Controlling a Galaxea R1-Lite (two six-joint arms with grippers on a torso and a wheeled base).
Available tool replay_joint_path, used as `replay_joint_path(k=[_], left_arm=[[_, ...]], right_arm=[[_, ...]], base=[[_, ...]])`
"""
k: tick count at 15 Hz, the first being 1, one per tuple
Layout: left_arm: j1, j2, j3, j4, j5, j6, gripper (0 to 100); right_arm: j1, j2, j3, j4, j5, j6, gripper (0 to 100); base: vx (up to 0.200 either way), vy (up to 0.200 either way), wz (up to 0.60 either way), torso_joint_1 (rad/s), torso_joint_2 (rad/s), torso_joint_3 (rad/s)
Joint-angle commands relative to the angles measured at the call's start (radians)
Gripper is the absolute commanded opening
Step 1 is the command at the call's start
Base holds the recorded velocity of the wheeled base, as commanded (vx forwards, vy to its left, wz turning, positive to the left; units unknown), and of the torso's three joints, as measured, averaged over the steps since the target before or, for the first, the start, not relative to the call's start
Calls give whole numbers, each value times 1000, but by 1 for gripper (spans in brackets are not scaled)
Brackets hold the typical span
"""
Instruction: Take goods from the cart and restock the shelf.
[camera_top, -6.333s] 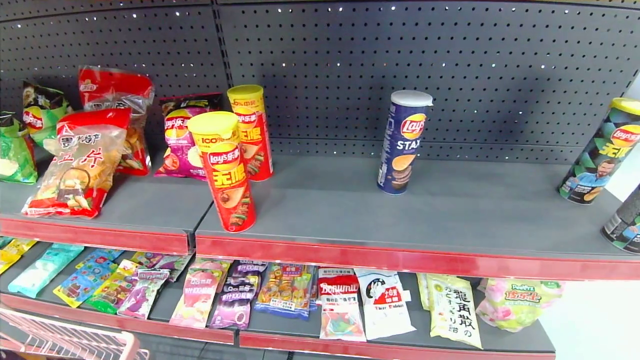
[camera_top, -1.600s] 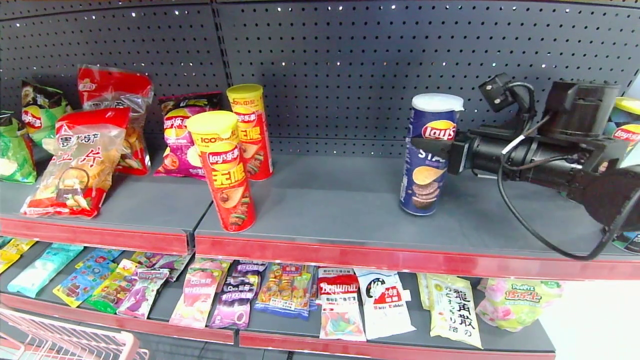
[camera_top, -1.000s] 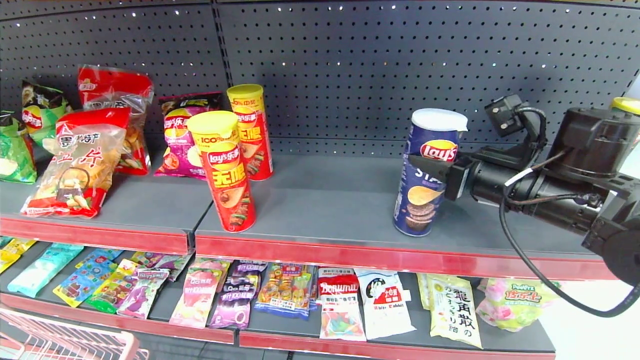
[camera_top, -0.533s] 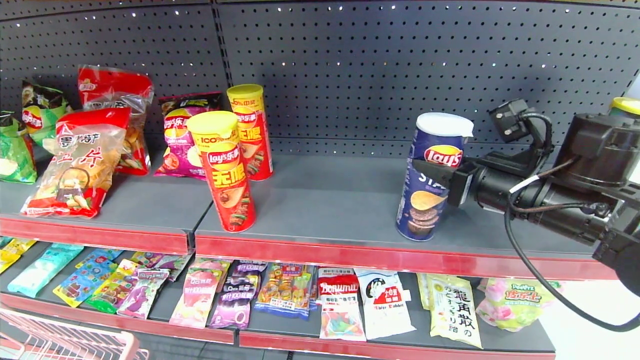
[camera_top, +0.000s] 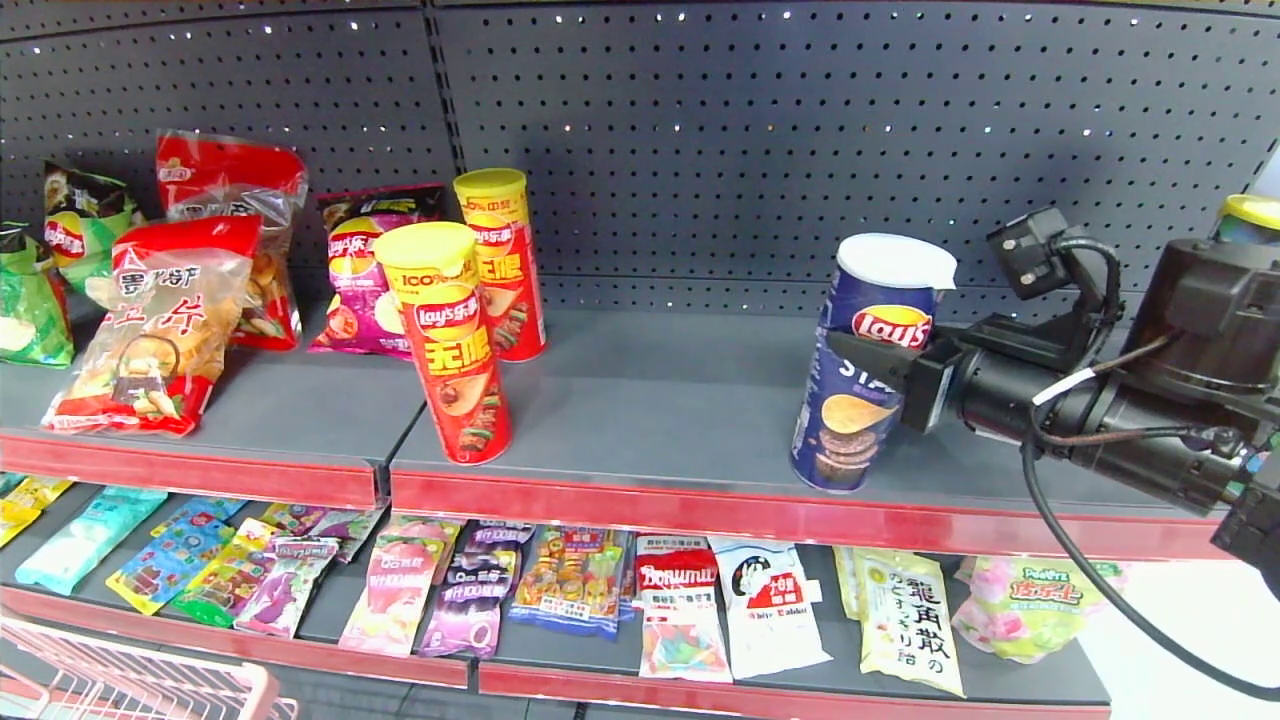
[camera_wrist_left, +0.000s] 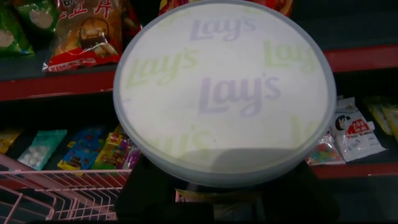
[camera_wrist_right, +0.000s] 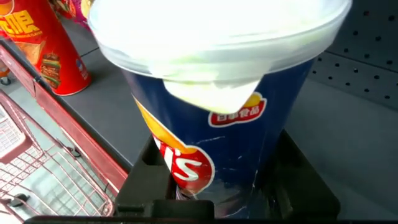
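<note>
A blue chip can (camera_top: 850, 430) with a white lid stands tilted near the front edge of the grey upper shelf (camera_top: 650, 420), right of centre. My right gripper (camera_top: 868, 352) comes in from the right and is shut on the blue can's middle. The right wrist view looks down on the blue can (camera_wrist_right: 249, 124) with the right gripper (camera_wrist_right: 224, 190) around its body. In the left wrist view a second can's white lid (camera_wrist_left: 224, 93) sits right under the camera, with my left gripper (camera_wrist_left: 217, 202) shut on that can, in front of the shelves.
Two red cans with yellow lids (camera_top: 455, 340) stand left of centre, with chip bags (camera_top: 160, 320) further left. A green can (camera_top: 1245, 215) shows behind the right arm. Candy packets (camera_top: 680, 600) line the lower shelf. The pink wire cart (camera_top: 130, 680) is at the bottom left.
The right arm came in, took hold of the blue can that stood alone further back, and has drawn it forward and a little right to the shelf's front edge.
</note>
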Motion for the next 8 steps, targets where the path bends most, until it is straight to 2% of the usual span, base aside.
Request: replay_joint_path(k=[1, 8], left_arm=[[0, 0, 0, 0, -1, 0, 0], [0, -6, -2, 2, 1, 0, 0]], right_arm=[[3, -7, 8, -1, 1, -3, 0], [19, -10, 43, -2, 5, -43, 0]], base=[[0, 0, 0, 0, 0, 0], [0, 0, 0, 0, 0, 0]])
